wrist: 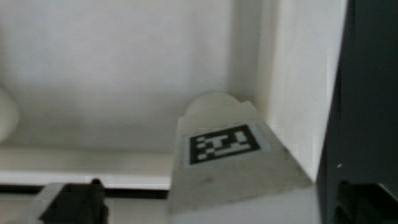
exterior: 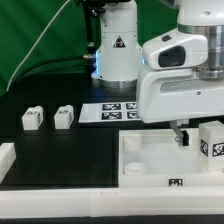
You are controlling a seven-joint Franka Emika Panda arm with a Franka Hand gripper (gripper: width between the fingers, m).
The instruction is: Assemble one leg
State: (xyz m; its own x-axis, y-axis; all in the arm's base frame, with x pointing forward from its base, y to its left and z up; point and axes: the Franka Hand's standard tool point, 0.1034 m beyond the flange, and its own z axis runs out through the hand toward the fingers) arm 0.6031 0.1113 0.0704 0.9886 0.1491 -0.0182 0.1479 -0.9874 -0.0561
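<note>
One leg (exterior: 212, 140), a small white block with a black-and-white tag, stands inside the large white tray (exterior: 150, 160) near its wall at the exterior view's right. My gripper (exterior: 186, 134) is lowered into the tray right beside it. In the wrist view the leg (wrist: 222, 142) lies between my two dark fingers (wrist: 80, 203), close to one and well apart from the other. The gripper (wrist: 222, 208) is open and holds nothing. Two more legs (exterior: 32, 118) (exterior: 64, 116) sit on the black table at the exterior view's left.
The marker board (exterior: 118, 110) lies flat behind the tray. The robot base (exterior: 115, 50) stands at the back. A white rail (exterior: 60, 200) runs along the front edge, with a white block (exterior: 8, 155) at the exterior view's left.
</note>
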